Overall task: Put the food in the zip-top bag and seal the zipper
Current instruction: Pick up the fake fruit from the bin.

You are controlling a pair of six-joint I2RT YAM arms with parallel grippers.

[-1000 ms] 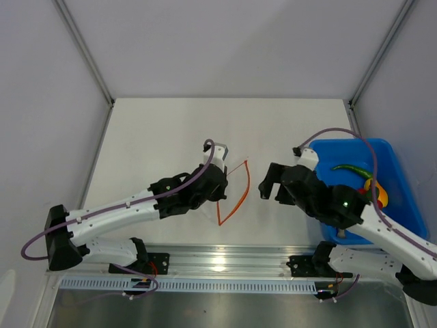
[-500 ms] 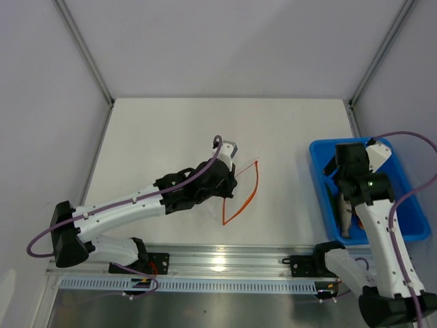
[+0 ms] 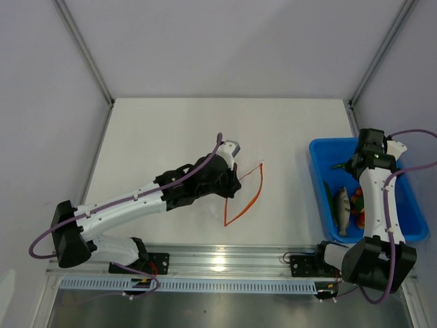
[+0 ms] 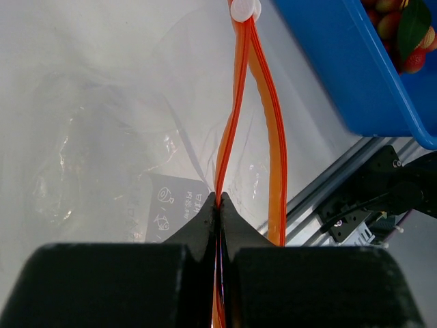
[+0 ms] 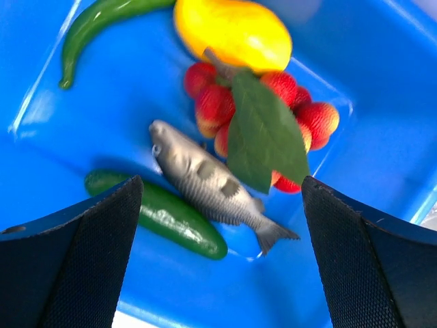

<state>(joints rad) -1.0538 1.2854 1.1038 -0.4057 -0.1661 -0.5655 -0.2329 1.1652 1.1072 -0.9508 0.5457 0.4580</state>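
Note:
The clear zip-top bag [image 4: 102,137] is held upright, its mouth gaping. My left gripper [image 4: 220,205] is shut on one lip of the orange-red zipper [image 4: 235,102]; the other lip [image 4: 276,150] bows away, and the white slider [image 4: 244,9] sits at the far end. From above, the left gripper [image 3: 232,181] sits at the bag [image 3: 242,198]. My right gripper [image 5: 221,184] hangs open over the blue bin [image 5: 355,68], holding nothing. Below it lies the food: red lychees [image 5: 213,102] with a leaf, a yellow mango [image 5: 232,31] and a long green pepper [image 5: 95,24].
A grey toy fish [image 5: 205,181] and a thick dark green vegetable [image 5: 164,212] also lie in the bin [image 3: 317,157], which stands at the table's right edge. An aluminium rail [image 3: 225,260] runs along the near edge.
My right arm swung from the table's middle, beside the bag, to above the blue bin, still open. My left gripper shifted the bag's mouth slightly right.

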